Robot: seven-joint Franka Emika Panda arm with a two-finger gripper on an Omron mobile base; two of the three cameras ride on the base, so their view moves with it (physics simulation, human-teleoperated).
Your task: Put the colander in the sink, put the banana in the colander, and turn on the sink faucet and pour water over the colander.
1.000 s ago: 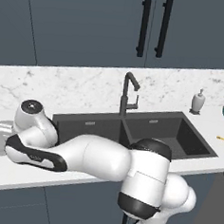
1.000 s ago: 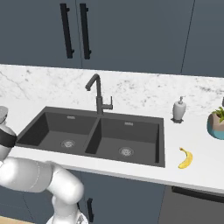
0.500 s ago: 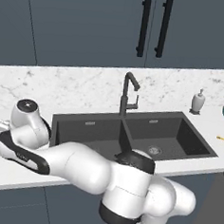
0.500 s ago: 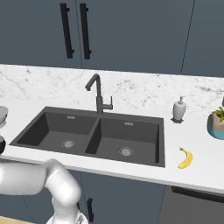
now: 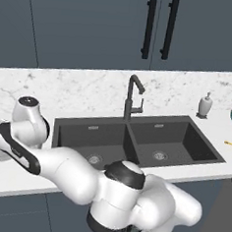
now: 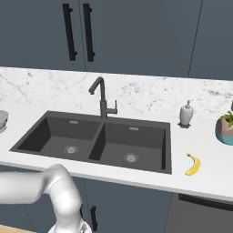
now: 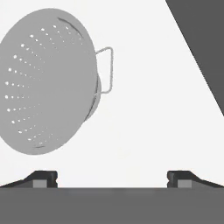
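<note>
Pincer (image 7: pixel 112 177) spread wide in the hand view, the two dark fingertips (image 7: pixel 43 177) standing far apart with nothing between them. Beyond and to the left of them in that view lies the colander (image 7: pixel 48 81), perforated inside turned toward the camera, one wire handle on its right side; it rests on the white tabletop (image 7: pixel 148 113) (not touched by either fingertip). In the left base view the arm reaches out to the far left over the tabletop beside the sink (image 5: pixel 136 139), and a sliver of the colander shows at the left edge behind the arm. In the right base view the colander rim peeks in at the left edge, on the tabletop left of the sink.

Sink: both basins hold nothing but their round silver drains. The sink faucet (image 6: pixel 103 98) stands behind the centre divider. No water visible at the spout.

Banana (image 6: pixel 193 164) lies on the tabletop right of the sink, well apart from the colander. Farther back, a white soap dispenser (image 6: pixel 186 113) and a potted plant (image 6: pixel 225 128) at the right edge.
</note>
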